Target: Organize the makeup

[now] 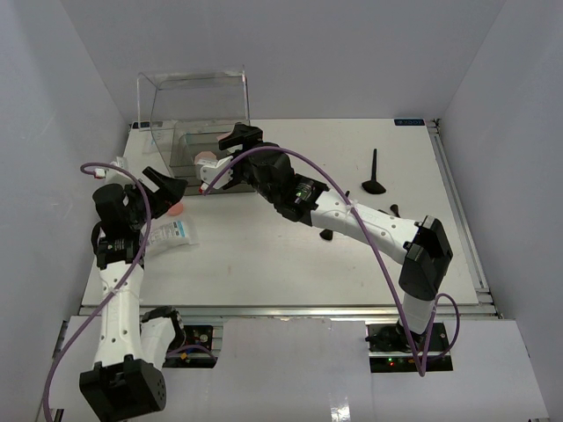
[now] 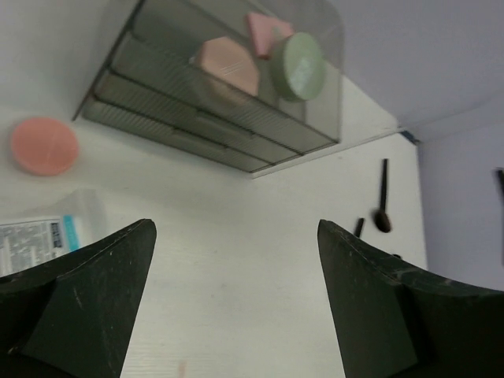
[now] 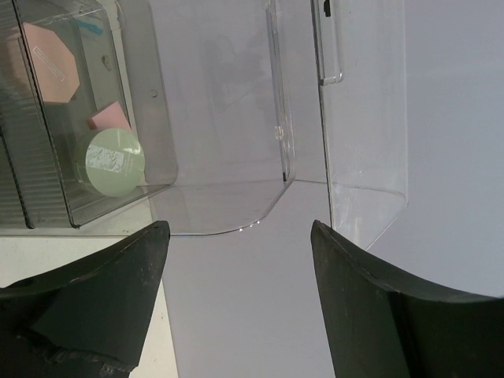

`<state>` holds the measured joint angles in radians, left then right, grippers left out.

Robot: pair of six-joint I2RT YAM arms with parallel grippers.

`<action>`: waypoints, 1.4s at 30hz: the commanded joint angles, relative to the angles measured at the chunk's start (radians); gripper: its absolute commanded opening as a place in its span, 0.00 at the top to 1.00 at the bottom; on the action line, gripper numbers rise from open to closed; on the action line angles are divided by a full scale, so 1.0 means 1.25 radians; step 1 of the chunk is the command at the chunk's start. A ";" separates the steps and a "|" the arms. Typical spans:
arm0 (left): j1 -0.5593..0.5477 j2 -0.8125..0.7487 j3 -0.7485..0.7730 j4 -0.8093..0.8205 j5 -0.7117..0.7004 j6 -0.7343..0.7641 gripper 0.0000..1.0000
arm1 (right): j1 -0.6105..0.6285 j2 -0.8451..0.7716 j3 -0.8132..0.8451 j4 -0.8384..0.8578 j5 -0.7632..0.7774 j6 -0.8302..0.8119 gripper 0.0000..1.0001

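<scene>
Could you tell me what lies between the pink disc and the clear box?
Only bare table, seen in the left wrist view, separates the pink disc from the clear box.

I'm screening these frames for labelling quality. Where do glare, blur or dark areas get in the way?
Top external: even soft light, faint shadows; bright edge reflections on the clear box. Left wrist: the left gripper looms dark and soft-edged; the pink disc slightly blurred. Right wrist: small glints along the box's curved lip; the green disc looks hazy through plastic but readable.
</scene>
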<state>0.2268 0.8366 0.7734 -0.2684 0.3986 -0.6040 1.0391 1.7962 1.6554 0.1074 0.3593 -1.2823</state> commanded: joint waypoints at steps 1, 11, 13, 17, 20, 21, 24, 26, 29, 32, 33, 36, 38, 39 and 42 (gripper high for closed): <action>0.000 0.075 -0.017 -0.051 -0.078 0.095 0.05 | -0.007 -0.010 0.035 0.038 -0.004 0.017 0.21; -0.001 0.251 -0.031 0.130 -0.137 0.214 0.04 | -0.008 -0.008 0.039 0.026 -0.006 0.029 0.20; -0.001 0.275 -0.040 0.161 -0.164 0.236 0.04 | -0.008 -0.007 0.042 0.024 -0.008 0.028 0.20; -0.001 0.345 -0.050 0.198 -0.203 0.262 0.05 | -0.007 -0.001 0.051 0.019 -0.009 0.035 0.20; -0.001 0.402 -0.054 0.217 -0.224 0.267 0.05 | -0.008 0.000 0.053 0.015 -0.010 0.039 0.20; -0.001 0.419 -0.054 0.226 -0.228 0.267 0.06 | -0.008 -0.001 0.052 0.015 -0.010 0.039 0.20; -0.001 0.458 -0.048 0.251 -0.233 0.269 0.06 | -0.008 -0.004 0.045 0.014 -0.010 0.040 0.20; -0.001 0.496 -0.033 0.253 -0.237 0.274 0.06 | -0.008 -0.005 0.043 0.014 -0.010 0.040 0.20; -0.001 0.535 -0.013 0.250 -0.236 0.276 0.07 | -0.008 -0.005 0.040 0.015 -0.010 0.042 0.20; -0.001 0.558 -0.004 0.249 -0.250 0.277 0.08 | -0.007 -0.001 0.040 0.012 -0.011 0.040 0.20; -0.001 0.563 -0.001 0.249 -0.252 0.277 0.08 | -0.008 0.001 0.040 0.012 -0.012 0.041 0.20; -0.005 0.591 0.013 0.245 -0.264 0.277 0.08 | -0.008 0.004 0.045 0.011 -0.013 0.044 0.20; -0.010 0.604 0.023 0.242 -0.277 0.280 0.09 | -0.007 0.005 0.044 0.011 -0.013 0.043 0.19; -0.015 0.610 0.029 0.241 -0.287 0.282 0.09 | -0.008 0.006 0.045 0.011 -0.013 0.043 0.19; -0.027 0.634 0.053 0.234 -0.305 0.291 0.09 | -0.008 0.005 0.044 0.010 -0.014 0.044 0.19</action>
<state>0.2166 1.6109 0.7804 0.0205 0.0628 -0.2656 1.0344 1.8045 1.6653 0.0733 0.3375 -1.2373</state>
